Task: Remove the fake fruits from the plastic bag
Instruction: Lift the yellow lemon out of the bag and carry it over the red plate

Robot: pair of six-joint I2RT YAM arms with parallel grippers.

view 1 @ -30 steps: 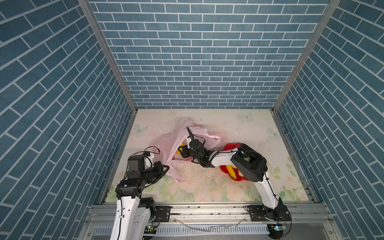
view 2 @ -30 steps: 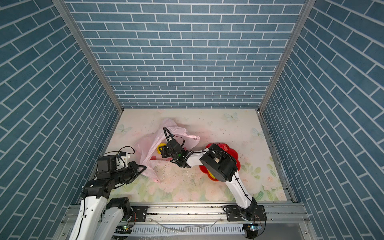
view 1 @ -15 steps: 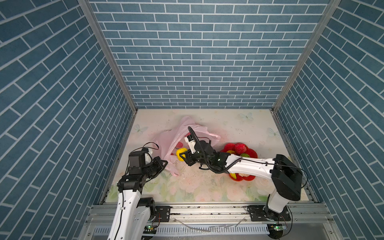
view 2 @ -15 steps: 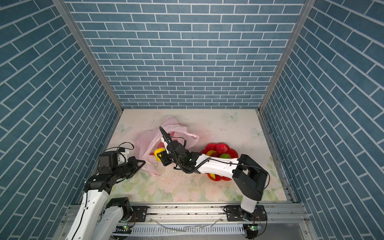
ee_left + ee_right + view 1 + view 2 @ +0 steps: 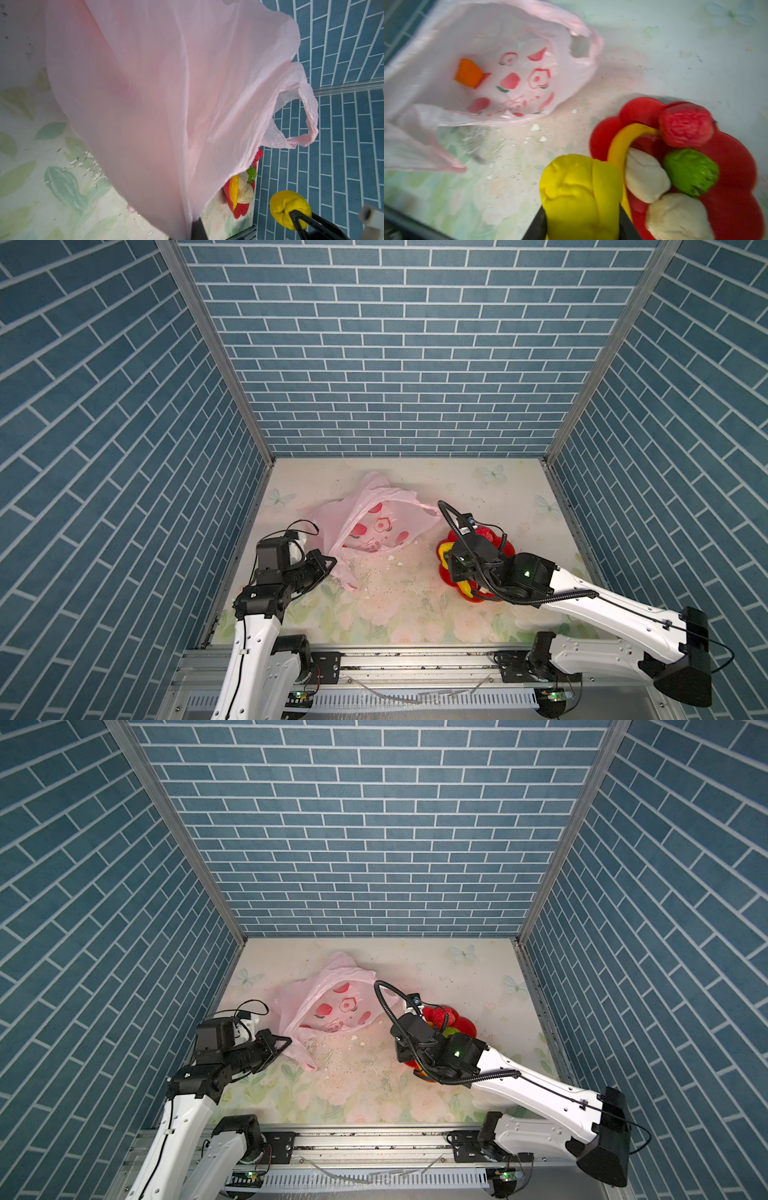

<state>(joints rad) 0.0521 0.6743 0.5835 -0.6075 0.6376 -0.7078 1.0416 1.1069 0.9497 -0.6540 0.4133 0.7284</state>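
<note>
Floral surface bears the plastic bag (image 5: pixel 376 526), orange (image 5: pixel 468 72) inside, its edge pinched in our closed left jaws. Right jaws clasp the lemon (image 5: pixel 581 193); we should lower it gently onto the red plate (image 5: pixel 737 207).

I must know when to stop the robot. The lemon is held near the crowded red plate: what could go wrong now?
1. The plate already holds five fruits, so the lemon in the right gripper may roll off once released.
2. The orange lies in the bag; if the left gripper's pinch on the thin film slips, the mouth may close over it.
</note>
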